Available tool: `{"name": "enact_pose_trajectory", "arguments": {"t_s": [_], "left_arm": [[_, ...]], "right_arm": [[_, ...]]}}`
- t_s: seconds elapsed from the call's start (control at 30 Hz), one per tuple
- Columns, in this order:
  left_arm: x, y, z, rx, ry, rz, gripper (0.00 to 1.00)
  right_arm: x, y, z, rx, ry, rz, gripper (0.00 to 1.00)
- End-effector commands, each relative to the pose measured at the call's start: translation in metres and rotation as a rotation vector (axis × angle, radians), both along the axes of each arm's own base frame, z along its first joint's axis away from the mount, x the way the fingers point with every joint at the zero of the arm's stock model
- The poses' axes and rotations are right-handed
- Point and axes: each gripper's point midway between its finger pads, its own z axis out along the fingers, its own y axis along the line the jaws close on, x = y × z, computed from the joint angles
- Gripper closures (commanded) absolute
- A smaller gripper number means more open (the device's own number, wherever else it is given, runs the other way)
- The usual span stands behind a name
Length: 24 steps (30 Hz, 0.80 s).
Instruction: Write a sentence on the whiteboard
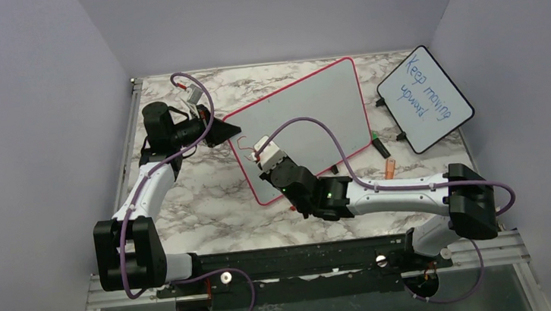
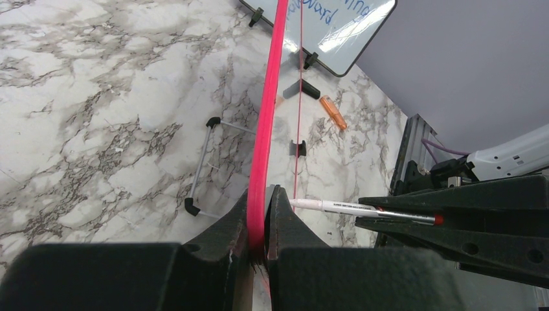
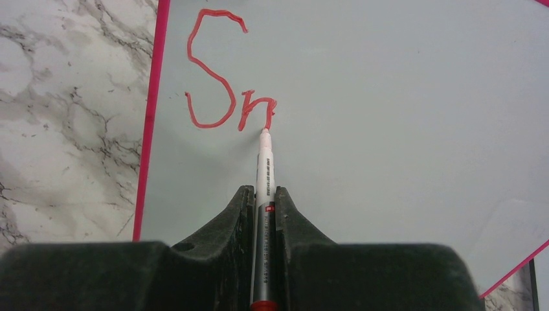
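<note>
We see the red-framed whiteboard (image 1: 310, 110) standing on the marble table (image 1: 185, 198) between the arms, its left edge pinched between the left gripper's (image 2: 264, 196) fingers. The right gripper (image 3: 263, 194) is clamped on a red marker (image 3: 264, 159), whose tip touches the board at the end of the sentence (image 3: 220, 84), which so far reads "Sn". We judge that light, even pressure and firm bracing matter, with the letters running rightward into bare board. No containers are in view.
</note>
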Motion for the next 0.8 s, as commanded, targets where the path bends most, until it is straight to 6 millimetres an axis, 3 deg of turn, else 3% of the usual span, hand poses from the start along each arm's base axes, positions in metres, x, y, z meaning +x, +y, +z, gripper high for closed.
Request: {"name": "enact_pose_trajectory", "arguments": {"t_s": [0.0,0.3,0.77], "left_arm": [[0.005,0.000,-0.025,0.069,0.001,0.033,1.00],[0.006,0.000,-0.025,0.069,0.002,0.033,1.00],[0.005,-0.001,-0.025,0.066,0.005,0.027,1.00]], "right_arm": [[-0.005,-0.006,-0.020,-0.038,0.050,0.019,0.99],[-0.002,-0.006,-0.015,-0.025,0.027,0.006,0.99],[0.012,-0.004,0.010,0.043,-0.075,-0.048,0.99]]}}
